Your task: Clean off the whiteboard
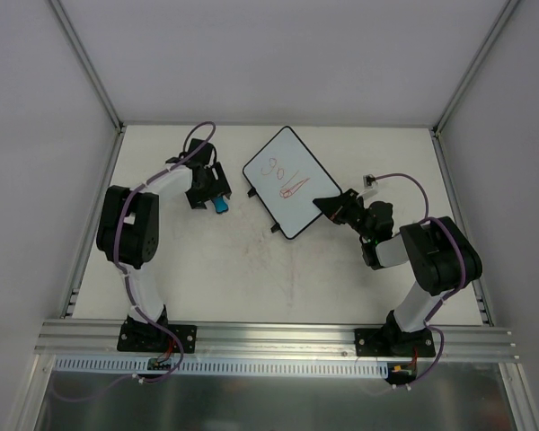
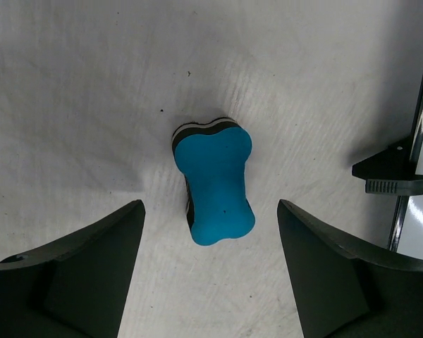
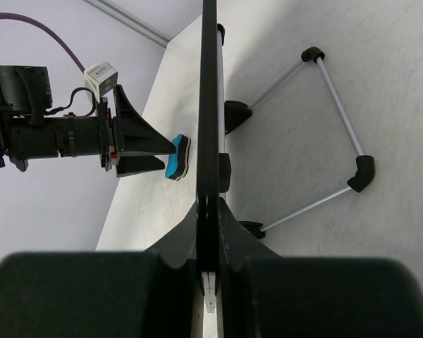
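The whiteboard (image 1: 292, 162) lies at an angle on the table, with red scribbles near its middle. My right gripper (image 1: 332, 205) is shut on its near right rim; in the right wrist view the board (image 3: 210, 105) runs edge-on between the shut fingers (image 3: 211, 211). A small blue eraser (image 1: 221, 206) rests on the table just left of the board. My left gripper (image 2: 210, 205) is open, one finger either side of the eraser (image 2: 215, 186), with gaps on both sides. The board's black rim and a tab (image 2: 389, 172) show at the right of that view.
A thin metal rod frame with black ends (image 3: 338, 105) is attached to the back of the board. White walls and aluminium posts (image 1: 90, 63) enclose the table. An aluminium rail (image 1: 278, 334) runs along the near edge by the arm bases.
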Tool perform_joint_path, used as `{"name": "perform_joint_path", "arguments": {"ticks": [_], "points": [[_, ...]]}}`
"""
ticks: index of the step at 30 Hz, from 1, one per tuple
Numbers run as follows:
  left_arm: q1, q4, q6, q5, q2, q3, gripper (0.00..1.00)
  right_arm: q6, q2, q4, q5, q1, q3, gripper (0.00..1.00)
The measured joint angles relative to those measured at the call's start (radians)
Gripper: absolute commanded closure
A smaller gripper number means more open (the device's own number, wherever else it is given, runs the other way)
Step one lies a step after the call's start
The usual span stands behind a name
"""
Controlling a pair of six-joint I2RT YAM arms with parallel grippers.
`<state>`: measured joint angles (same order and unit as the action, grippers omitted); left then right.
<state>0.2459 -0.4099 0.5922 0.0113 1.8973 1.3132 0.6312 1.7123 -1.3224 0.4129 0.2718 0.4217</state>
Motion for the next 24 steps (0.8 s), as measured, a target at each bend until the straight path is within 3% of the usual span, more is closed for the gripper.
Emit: {"name": "perform_joint_path", "arguments": {"ticks": [8, 24], "points": [[0.004, -0.063, -0.002, 0.009, 0.052, 0.09, 0.33, 0.0, 0.0, 0.0, 0.001, 0.001, 0.0, 1.0], [0.013, -0.146, -0.006, 0.075, 0.07, 0.151, 0.34, -0.001, 0.0, 0.0, 0.003, 0.001, 0.001, 1.0]]}}
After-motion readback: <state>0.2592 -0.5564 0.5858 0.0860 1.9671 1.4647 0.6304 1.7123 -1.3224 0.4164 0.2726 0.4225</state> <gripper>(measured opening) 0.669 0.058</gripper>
